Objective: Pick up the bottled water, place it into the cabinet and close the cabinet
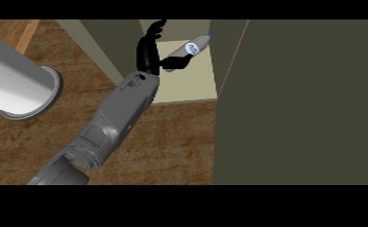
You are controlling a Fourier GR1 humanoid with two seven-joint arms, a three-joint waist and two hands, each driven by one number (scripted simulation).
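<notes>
We see the bottled water as a slim, pale grey bottle with a blue cap at its upper right end and a blue-and-white label around its middle; it lies tilted, cap end raised toward the upper right. The cabinet stands open, its pale interior shelf visible between dark olive walls, and a large dark olive panel — we take it for the cabinet door — fills the right side of the view. The only item inside the cabinet opening is the bottle, lying on the shelf. The hand reaching in from a grey forearm is open at the bottle's lower end: the thumb curls under and against the base, while the fingers extend upward to the left of the bottle, away from the label. Which hand this is cannot be settled from the view alone — we read it as the left. A grey cylinder lies at the left on the wooden counter.
</notes>
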